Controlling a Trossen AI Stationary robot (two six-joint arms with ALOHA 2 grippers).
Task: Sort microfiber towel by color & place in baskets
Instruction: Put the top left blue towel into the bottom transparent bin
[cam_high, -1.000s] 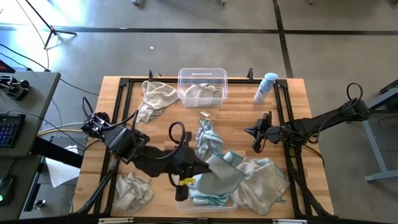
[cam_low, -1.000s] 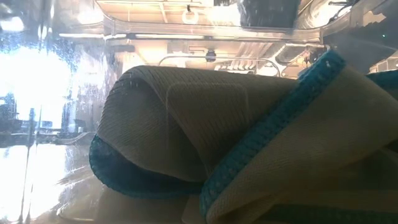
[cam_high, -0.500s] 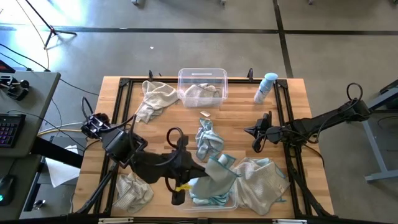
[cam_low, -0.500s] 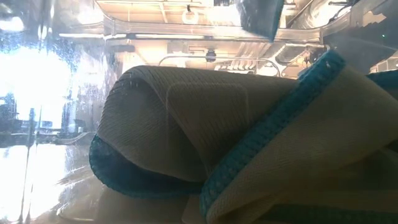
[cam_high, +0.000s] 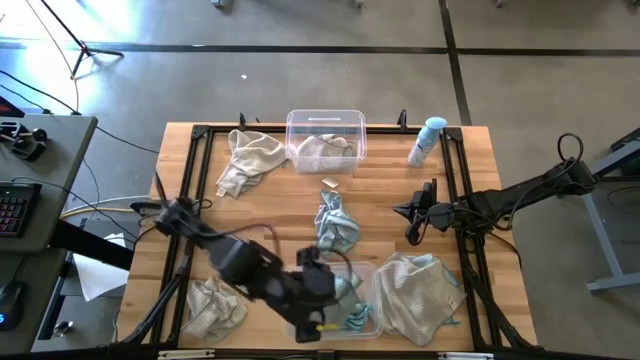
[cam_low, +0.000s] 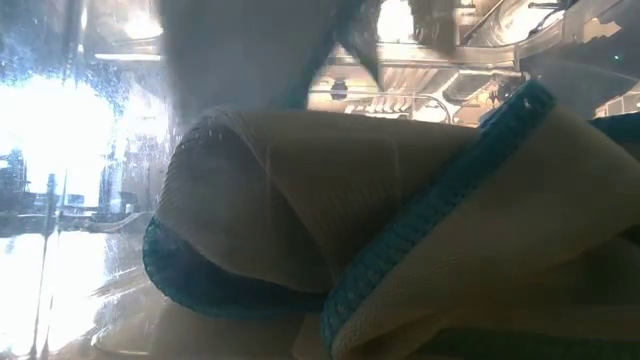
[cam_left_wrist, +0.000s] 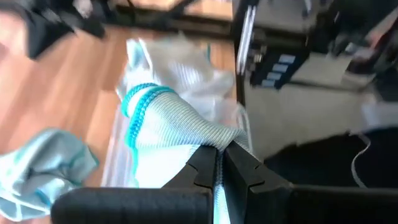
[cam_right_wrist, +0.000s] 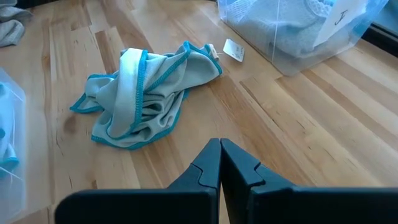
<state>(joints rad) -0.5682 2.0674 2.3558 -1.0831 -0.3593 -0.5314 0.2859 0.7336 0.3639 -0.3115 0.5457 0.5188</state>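
The left end effector (cam_left_wrist: 219, 163) pinches a limp teal-edged microfiber towel (cam_left_wrist: 180, 124) over the near clear basket (cam_high: 368, 322); soft, light, best gripped at a bunched fold. The right end effector (cam_right_wrist: 220, 151) hovers closed, empty.

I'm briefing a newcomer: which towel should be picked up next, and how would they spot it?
Probably the teal-edged towel crumpled alone on bare wood at mid-table, between the far basket and the near basket. Unlike its neighbours, it touches neither basket nor the table's edges.

Two clear baskets (cam_high: 326, 135) (cam_high: 368, 322), three beige-grey towels lying outside them (cam_high: 248, 158) (cam_high: 214, 306) (cam_high: 418, 295), one loose teal towel (cam_high: 336, 224), one spray bottle (cam_high: 427, 140).
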